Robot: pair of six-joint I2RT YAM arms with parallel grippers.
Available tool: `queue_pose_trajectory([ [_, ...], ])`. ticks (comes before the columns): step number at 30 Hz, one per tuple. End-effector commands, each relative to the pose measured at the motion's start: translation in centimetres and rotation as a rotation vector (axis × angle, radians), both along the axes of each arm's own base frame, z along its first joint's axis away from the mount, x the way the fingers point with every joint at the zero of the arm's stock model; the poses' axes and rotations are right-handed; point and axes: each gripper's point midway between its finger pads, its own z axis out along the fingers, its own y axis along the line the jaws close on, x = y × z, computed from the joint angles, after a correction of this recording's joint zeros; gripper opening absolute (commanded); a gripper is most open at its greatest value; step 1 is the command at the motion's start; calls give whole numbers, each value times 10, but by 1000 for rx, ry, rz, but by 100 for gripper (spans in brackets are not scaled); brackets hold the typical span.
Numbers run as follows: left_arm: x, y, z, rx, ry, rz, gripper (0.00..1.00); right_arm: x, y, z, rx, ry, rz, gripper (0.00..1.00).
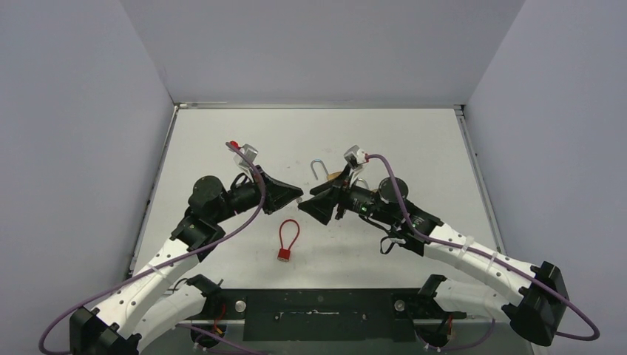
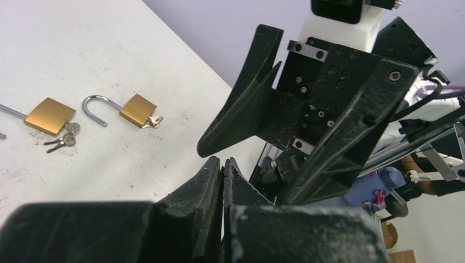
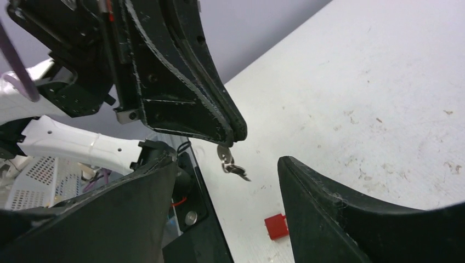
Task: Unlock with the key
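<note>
The left fingers (image 3: pixel 205 107) are pressed fully together and pinch the top of a small bunch of keys (image 3: pixel 228 162), which dangles loose below their tips, in mid-air above the tabletop (image 3: pixel 384 82). How much metal is caught in the pinch is hidden; it may be only the ring. Facing them almost tip to tip, the right fingers (image 3: pixel 340 219) are spread wide and hold nothing. From the right wrist, the keys hang in line with that open gap. The likely risk is a drop: the keys can swing and twist, so a closing grasp might catch one thin blade at an angle, or the pinch might let go too soon. The two sets of fingers are also close enough to knock together. Both sets are black, wedge-shaped and hard-looking, with scuffed, dusty edges; the keys are thin, smooth, silvery metal. Near them, flat on the scratched white tabletop, lies a red padlock (image 1: pixel 284 253), a small square body with a thin red loop. Farther back lie a brass padlock (image 2: pixel 138 109), its curved steel shackle swung open, and a second brass padlock (image 2: pixel 50 115) with keys beside it.
</note>
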Motion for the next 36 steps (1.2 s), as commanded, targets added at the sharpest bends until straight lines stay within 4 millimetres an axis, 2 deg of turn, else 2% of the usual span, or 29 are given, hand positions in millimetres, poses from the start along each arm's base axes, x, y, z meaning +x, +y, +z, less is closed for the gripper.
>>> queue_pose_trajectory([
  [1,9,5,31,-78,-59,62,0,1,-10,58,221,-107,-45,69],
  [6,8,5,46,-146,-55,62,0,1,-9,73,313,-114,-44,68],
  [15,0,9,63,-224,-73,51,0,-1,3,78,372,-73,11,46],
  [21,-3,10,69,-241,-89,41,0,-2,6,73,398,-29,26,48],
  [22,-4,10,70,-244,-92,40,0,-3,6,74,402,-27,30,47],
  [31,-7,10,77,-260,-105,26,0,-6,12,80,406,-38,75,9],
  [33,-7,10,78,-264,-106,25,0,-7,13,80,407,-36,80,8],
  [36,-8,11,80,-275,-111,26,0,-8,13,79,408,-33,84,12],
])
